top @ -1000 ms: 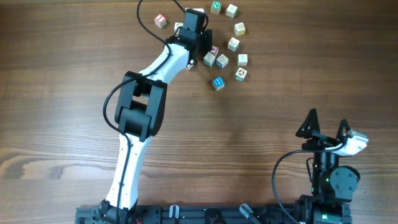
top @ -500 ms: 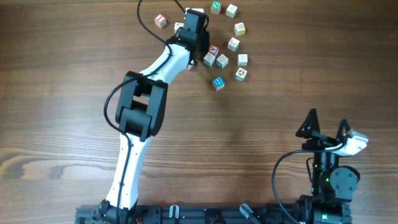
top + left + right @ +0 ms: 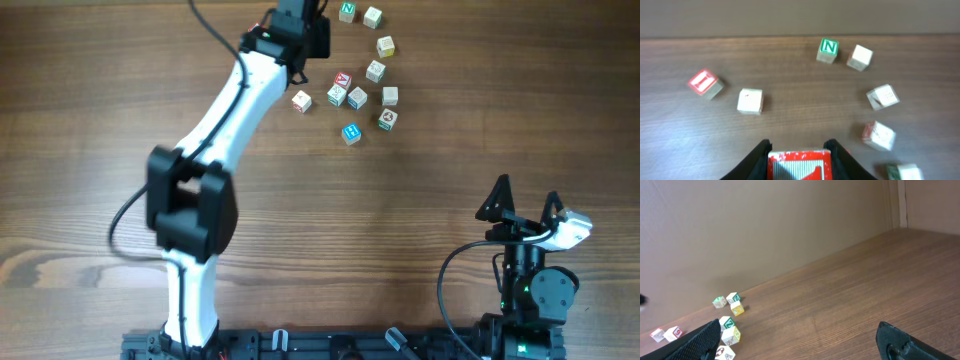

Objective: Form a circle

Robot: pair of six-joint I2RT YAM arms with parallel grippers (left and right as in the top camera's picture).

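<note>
Cubes (image 3: 375, 70) of pale wood, lettered red, green or blue, lie on the far part of the table (image 3: 100, 150) and form no closed ring. Overhead, a loose arc bends from the green N cube (image 3: 347, 12) down to the blue cube (image 3: 351, 133), bulging right and open leftward, with a few strays inside. The left wrist view shows a red cube (image 3: 704, 82), a plain cube (image 3: 750, 101), and the left gripper (image 3: 799, 149) clamped on a red-faced cube (image 3: 799, 167). The right gripper (image 3: 527, 192) stands agape, well apart.
</note>
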